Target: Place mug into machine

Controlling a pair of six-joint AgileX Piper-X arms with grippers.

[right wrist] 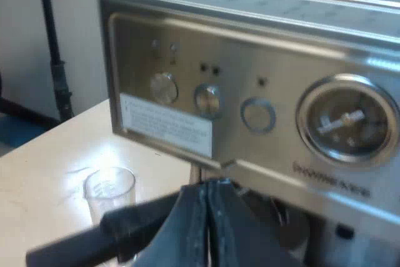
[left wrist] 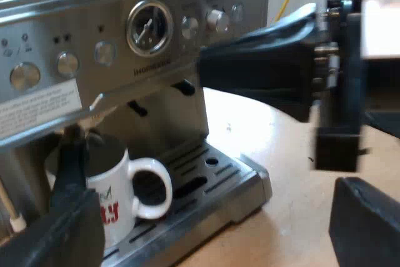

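Observation:
The white mug [left wrist: 119, 198] with red lettering stands upright on the drip tray [left wrist: 240, 186] of the espresso machine [left wrist: 81, 35], under its spout, handle pointing outward. My left gripper [left wrist: 206, 173] is open wide. One finger [left wrist: 65, 217] is close against the mug's side and the other finger [left wrist: 365, 226] is far off over the table. My right gripper [right wrist: 206, 217] is shut with its fingers pressed together, just in front of the machine's panel [right wrist: 250, 92] below the gauge [right wrist: 347, 120]. The right arm [left wrist: 262, 64] reaches toward the machine's front, above the tray.
A measuring glass [right wrist: 109, 192] stands on the light wooden table [right wrist: 44, 179] beside the machine. A dark bar [right wrist: 94, 239] crosses under my right fingers; what it is I cannot tell. Bare table [left wrist: 281, 154] lies beyond the drip tray.

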